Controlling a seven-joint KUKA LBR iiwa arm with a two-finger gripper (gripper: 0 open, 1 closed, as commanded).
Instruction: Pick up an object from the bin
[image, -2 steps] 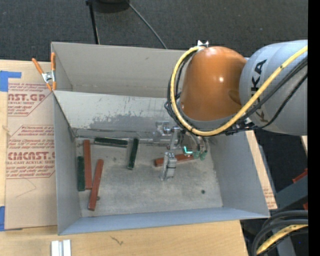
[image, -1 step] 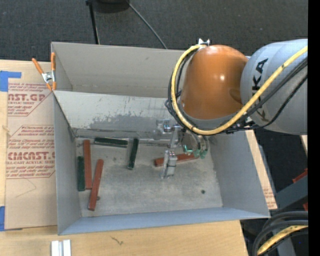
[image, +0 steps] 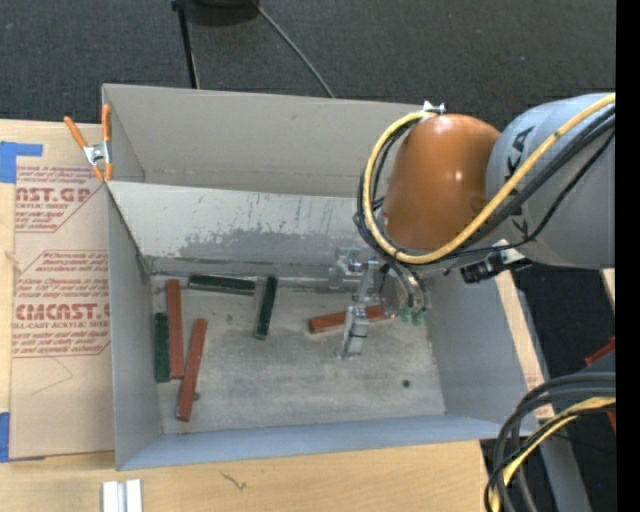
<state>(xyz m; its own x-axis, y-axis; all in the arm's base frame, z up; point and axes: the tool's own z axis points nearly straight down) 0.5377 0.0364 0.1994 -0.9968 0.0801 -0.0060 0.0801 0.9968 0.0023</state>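
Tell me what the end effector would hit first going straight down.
Probably the red-brown stick lying right of centre; the end effector hangs over its right part, though depth is unclear.

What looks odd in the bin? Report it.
Nothing stands out. The red sticks and green sticks lie flat and scattered on the bin floor, none visibly broken. One red stick lies right by the gripper.

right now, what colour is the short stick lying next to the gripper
Reddish brown; the stick sits by the gripper, seen best in the camera view.
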